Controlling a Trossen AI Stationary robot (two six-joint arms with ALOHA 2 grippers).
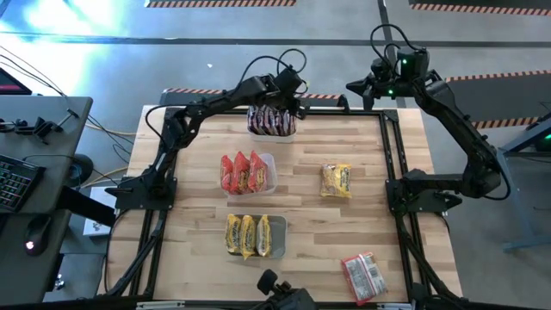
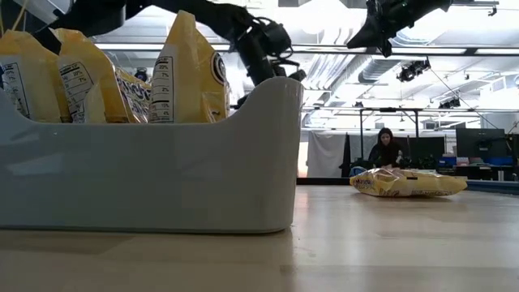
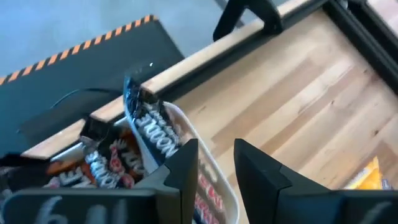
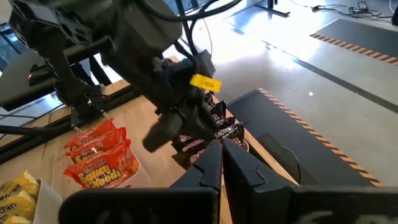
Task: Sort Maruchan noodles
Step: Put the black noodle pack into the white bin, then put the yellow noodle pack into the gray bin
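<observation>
Three tubs stand in a row on the table. The far tub (image 1: 272,131) holds dark brown noodle packets (image 1: 270,119), the middle tub (image 1: 269,176) red packets (image 1: 240,172), the near tub (image 1: 277,237) yellow packets (image 1: 245,234). A loose yellow packet (image 1: 336,181) lies flat right of the middle, and a loose red packet (image 1: 362,275) lies at the near right. My left gripper (image 3: 216,149) is open just over the far tub's rim (image 3: 214,168), beside an upright dark packet (image 3: 152,124). My right gripper (image 4: 222,146) is shut and empty, high over the table's far right edge (image 1: 357,86).
Black frame rails (image 1: 392,155) run along the table's left, right and far edges. The bare wood between the tubs and the right rail (image 1: 362,224) is free apart from the two loose packets. A person (image 2: 385,150) sits in the room beyond the table.
</observation>
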